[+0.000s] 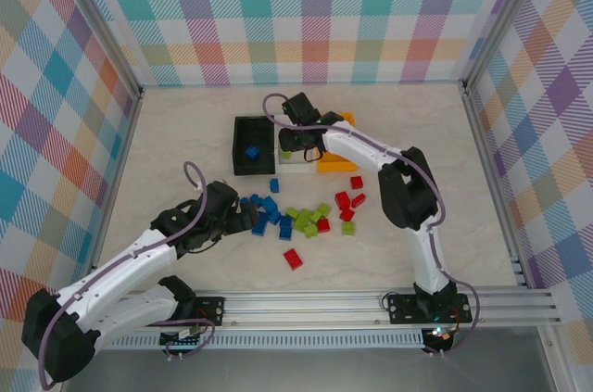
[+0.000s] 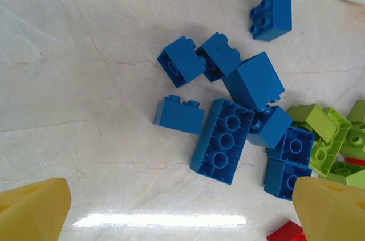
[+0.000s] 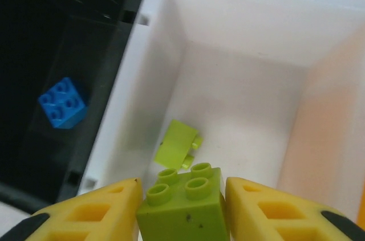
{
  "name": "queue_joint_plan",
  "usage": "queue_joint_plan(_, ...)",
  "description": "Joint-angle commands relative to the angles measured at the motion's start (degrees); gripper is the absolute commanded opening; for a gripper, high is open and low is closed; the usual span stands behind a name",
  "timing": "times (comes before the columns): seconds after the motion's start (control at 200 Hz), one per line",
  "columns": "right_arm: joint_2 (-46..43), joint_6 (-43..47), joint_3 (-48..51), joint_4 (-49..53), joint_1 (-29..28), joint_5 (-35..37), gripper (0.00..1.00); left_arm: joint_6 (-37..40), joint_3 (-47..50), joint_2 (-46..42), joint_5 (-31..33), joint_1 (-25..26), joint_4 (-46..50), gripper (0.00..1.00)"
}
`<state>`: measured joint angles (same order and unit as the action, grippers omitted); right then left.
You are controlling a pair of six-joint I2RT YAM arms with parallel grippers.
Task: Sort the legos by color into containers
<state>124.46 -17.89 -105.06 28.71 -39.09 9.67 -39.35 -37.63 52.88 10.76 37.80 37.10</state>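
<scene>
My right gripper point(image 3: 181, 198) is opening to let go of a lime green lego point(image 3: 183, 213) over the white bin point(image 3: 239, 19). One more green lego point(image 3: 178, 143) lies on that bin's floor. The black bin point(image 1: 253, 128) to the left holds a single blue lego point(image 3: 63, 102). The orange bin point(image 1: 338, 166) stands to the right of the white one. My left gripper point(image 2: 182, 218) is open above the table, close to a cluster of blue legos point(image 2: 223, 138), touching none. Green legos point(image 1: 310, 219) and red legos point(image 1: 347, 202) lie mid-table.
A lone red lego point(image 1: 293, 259) lies nearer the front of the table. The three bins stand side by side at the back centre. Checked walls close in the table on the left, right and back.
</scene>
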Motion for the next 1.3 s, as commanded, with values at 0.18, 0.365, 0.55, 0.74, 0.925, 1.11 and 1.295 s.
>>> queue_joint_plan(0.18,-2.7,-1.4,-2.6,1.4,0.6,-0.4,0.65,3.0,-0.6,5.5,-4.8,0.6,-2.1,0.95)
queue_joint_plan(0.365,-13.7,-2.1,9.4,-3.5,0.6,-1.8,0.67,5.6,-3.9,15.2,-4.9,3.6,-1.3,0.83)
queue_joint_plan(0.55,-22.5,-2.2,20.4,-6.0,0.6,-1.9,0.67,5.7,-6.7,24.9,0.3,10.0,-0.6,0.81)
queue_joint_plan(0.74,-28.5,-3.0,26.3,-7.9,0.6,-2.2,0.68,6.4,-8.6,32.1,2.7,10.2,-1.6,0.73)
queue_joint_plan(0.925,-31.3,-2.8,28.7,-8.5,0.6,-2.4,0.68,7.3,-10.6,38.2,3.5,9.5,-3.6,0.71)
queue_joint_plan(1.11,-33.0,-2.7,30.7,-8.9,0.6,-2.5,0.67,8.4,-11.8,39.6,5.1,9.4,-5.4,0.60)
queue_joint_plan(1.295,-33.7,-2.9,32.1,-9.0,0.6,-2.6,0.67,8.5,-11.9,38.7,5.2,9.3,-4.4,0.41)
